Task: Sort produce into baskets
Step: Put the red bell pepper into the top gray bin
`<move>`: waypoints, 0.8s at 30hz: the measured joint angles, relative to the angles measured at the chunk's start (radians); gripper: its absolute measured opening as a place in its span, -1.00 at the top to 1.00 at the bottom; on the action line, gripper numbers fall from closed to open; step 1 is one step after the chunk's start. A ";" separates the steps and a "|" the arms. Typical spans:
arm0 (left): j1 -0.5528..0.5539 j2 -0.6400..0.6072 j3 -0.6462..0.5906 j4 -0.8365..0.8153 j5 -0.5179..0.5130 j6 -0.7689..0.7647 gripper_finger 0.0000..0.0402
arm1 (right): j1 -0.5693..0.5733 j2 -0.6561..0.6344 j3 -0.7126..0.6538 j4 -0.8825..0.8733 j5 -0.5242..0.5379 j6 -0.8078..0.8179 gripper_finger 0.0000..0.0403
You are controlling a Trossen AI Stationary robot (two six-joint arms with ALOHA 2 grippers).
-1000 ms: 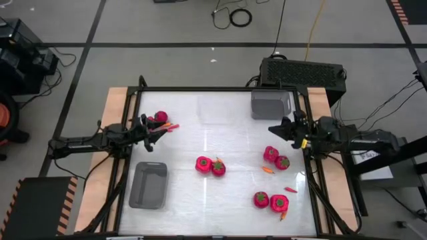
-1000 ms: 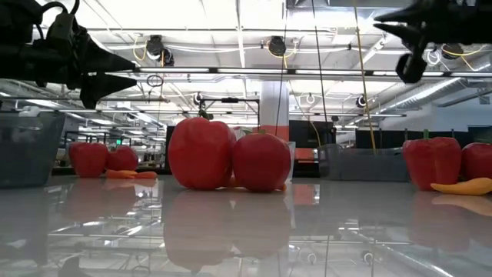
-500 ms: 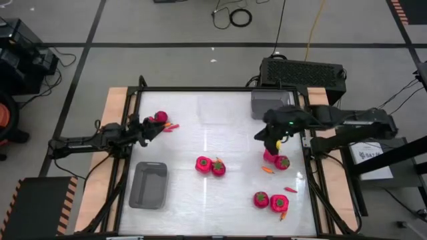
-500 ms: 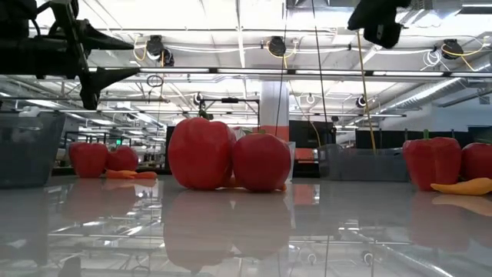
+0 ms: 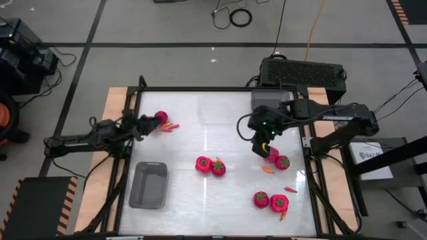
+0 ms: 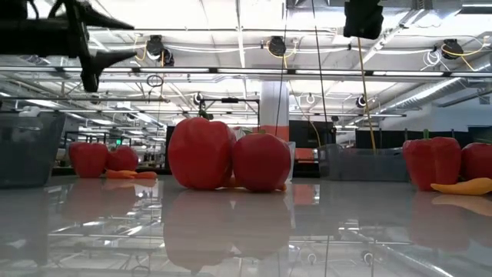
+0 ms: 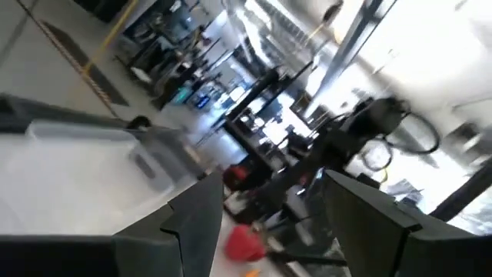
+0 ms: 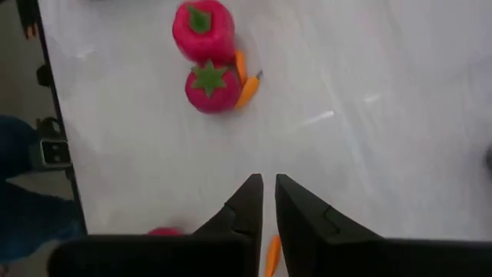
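Observation:
Red fruits with green tops lie in pairs on the white table: a centre pair, a pair at the right, a pair near the front right, and two at the far left beside small peppers. My right gripper hangs shut and empty, pointing down, just left of the right pair. In the right wrist view the gripper looks down at the centre pair. My left gripper is open and empty, above the table just left of the far-left fruits. One grey tray stands near left, the other far right.
Small orange peppers lie at the right and near the front edge. A black box stands beyond the table's far right corner. Bare table lies between the centre pair and the far edge.
My right gripper has swung from the table's right edge toward the middle and the near side, and has tipped over until it points down beside the right pair of fruits. My left gripper has drawn back a little toward the table's left edge and risen.

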 joint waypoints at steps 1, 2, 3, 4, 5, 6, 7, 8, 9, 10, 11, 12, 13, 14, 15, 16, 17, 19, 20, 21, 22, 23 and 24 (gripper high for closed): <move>0.000 0.028 0.033 -0.037 0.000 0.031 -0.13 | 0.000 0.000 0.000 -0.015 -0.001 0.002 0.80; 0.000 0.059 0.072 -0.073 0.000 0.063 -0.13 | -0.002 0.000 0.000 -0.037 -0.001 0.005 0.75; 0.000 0.095 0.113 -0.105 0.000 0.095 -0.13 | -0.003 0.000 0.000 -0.060 -0.001 0.009 0.71; 0.000 0.132 0.159 -0.143 0.002 0.128 -0.13 | -0.003 0.000 0.000 -0.076 -0.002 0.011 0.65; 0.000 0.169 0.202 -0.174 0.003 0.167 -0.13 | -0.003 0.000 0.000 -0.087 -0.001 0.011 0.58; 0.000 0.212 0.247 -0.206 0.003 0.211 -0.13 | -0.003 0.000 0.000 -0.097 -0.001 0.011 0.51; 0.000 0.257 0.292 -0.231 0.003 0.255 -0.13 | -0.003 0.000 0.000 -0.106 -0.001 0.011 0.43; -0.001 0.299 0.330 -0.251 0.003 0.299 -0.13 | -0.003 0.000 0.000 -0.111 -0.001 0.011 0.35; -0.002 0.341 0.367 -0.265 0.002 0.347 -0.13 | -0.003 0.000 0.000 -0.115 -0.001 0.012 0.26; -0.004 0.381 0.399 -0.266 0.002 0.398 -0.13 | -0.003 0.000 0.000 -0.121 0.001 0.020 0.17; -0.008 0.416 0.426 -0.262 0.002 0.450 -0.13 | -0.003 0.001 0.000 -0.129 0.007 0.033 0.07; -0.012 0.451 0.448 -0.262 0.002 0.499 -0.13 | -0.003 0.004 0.000 -0.134 0.018 0.043 -0.03; -0.018 0.481 0.465 -0.262 0.002 0.547 -0.13 | -0.003 0.008 -0.003 -0.140 0.026 0.053 -0.13; -0.023 0.507 0.476 -0.261 0.003 0.586 -0.13 | -0.003 0.011 -0.008 -0.150 0.030 0.057 -0.23; -0.028 0.531 0.485 -0.261 0.008 0.613 -0.13 | -0.003 0.014 -0.015 -0.163 0.032 0.059 -0.33; -0.030 0.552 0.488 -0.261 0.017 0.626 -0.13 | -0.003 0.014 -0.024 -0.171 0.033 0.061 -0.43; -0.031 0.570 0.488 -0.264 0.028 0.630 -0.13 | -0.003 0.016 -0.035 -0.171 0.034 0.067 -0.52; -0.030 0.601 0.488 -0.270 0.045 0.624 -0.13 | -0.003 0.020 -0.057 -0.170 0.034 0.082 -0.69; -0.030 0.616 0.488 -0.274 0.048 0.619 -0.13 | -0.003 0.022 -0.071 -0.174 0.034 0.086 -0.76; -0.030 0.629 0.489 -0.279 0.049 0.607 -0.13 | -0.003 0.023 -0.085 -0.175 0.034 0.086 -0.82; -0.030 0.641 0.489 -0.288 0.050 0.598 -0.13 | -0.004 0.022 -0.101 -0.173 0.034 0.088 -0.88; -0.030 0.653 0.489 -0.295 0.051 0.594 -0.13 | -0.005 0.021 -0.115 -0.171 0.034 0.094 -0.93; -0.030 0.664 0.489 -0.294 0.052 0.594 -0.13 | -0.006 0.021 -0.131 -0.170 0.034 0.100 -0.96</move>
